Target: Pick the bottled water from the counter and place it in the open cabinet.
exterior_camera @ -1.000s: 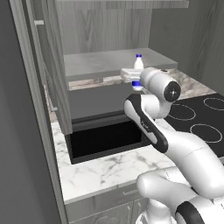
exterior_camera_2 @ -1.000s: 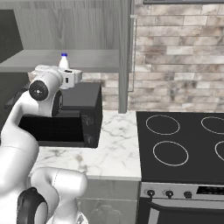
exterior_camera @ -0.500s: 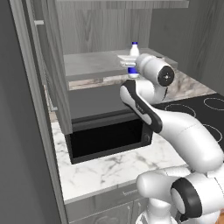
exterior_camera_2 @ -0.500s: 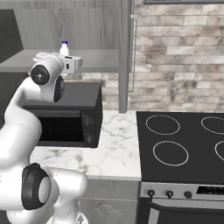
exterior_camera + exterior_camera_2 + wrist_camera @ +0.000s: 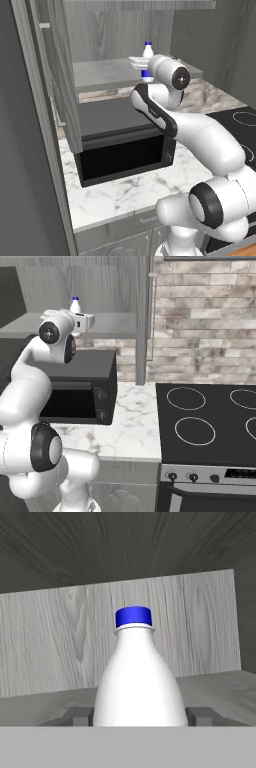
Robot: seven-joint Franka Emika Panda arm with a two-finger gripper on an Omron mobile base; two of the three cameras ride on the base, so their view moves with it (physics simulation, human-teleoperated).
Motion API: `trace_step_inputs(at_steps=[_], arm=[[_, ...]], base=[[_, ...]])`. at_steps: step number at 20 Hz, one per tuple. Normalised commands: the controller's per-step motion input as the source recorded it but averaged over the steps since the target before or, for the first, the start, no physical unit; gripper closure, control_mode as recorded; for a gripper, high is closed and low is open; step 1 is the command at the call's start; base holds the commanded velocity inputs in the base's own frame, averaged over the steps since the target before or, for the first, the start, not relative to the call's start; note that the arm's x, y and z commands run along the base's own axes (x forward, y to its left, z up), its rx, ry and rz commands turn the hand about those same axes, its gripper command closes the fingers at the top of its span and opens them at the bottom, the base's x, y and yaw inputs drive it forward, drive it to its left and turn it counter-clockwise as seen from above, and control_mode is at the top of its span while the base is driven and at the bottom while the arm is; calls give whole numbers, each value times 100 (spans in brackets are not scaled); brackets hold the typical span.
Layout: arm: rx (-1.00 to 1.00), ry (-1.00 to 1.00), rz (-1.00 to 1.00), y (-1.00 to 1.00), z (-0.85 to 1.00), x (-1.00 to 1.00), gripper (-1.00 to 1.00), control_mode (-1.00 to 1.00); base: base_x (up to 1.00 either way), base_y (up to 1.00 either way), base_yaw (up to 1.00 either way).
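hand view shows my end effector (image 5: pixel 140 716) clamped low on the bottled water (image 5: pixel 138 677), upright just in front of the open cabinet (image 5: pixel 107 72) shelf. light, smooth plastic, likely slippery; grip the body, not the cap.

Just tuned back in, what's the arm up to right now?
The arm has the bottle upright in its gripper, one finger on each side of it. It is holding the bottle just in front of the shelf of the open cabinet, above the microwave. The jaws are shut on it, so the bottle is not yet released.
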Motion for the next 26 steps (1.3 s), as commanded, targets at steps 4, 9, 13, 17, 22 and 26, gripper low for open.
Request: trace_step_inputs(at_steps=[4, 9, 13, 17, 22, 26], arm=[[0, 0, 0, 13, 8, 38, 100, -100], [0, 0, 0, 9, 10, 46, 100, -100], [0, 0, 0, 8, 5, 49, 100, -100], [0, 0, 0, 9, 4, 44, 100, -100], [0, -1, 0, 10, 0, 40, 100, -100], [0, -6, 0, 6, 0, 28, 100, -100]], base=[[0, 0, 0], [0, 0, 0], [0, 0, 0], [0, 0, 0], [0, 0, 0], [0, 0, 0]])
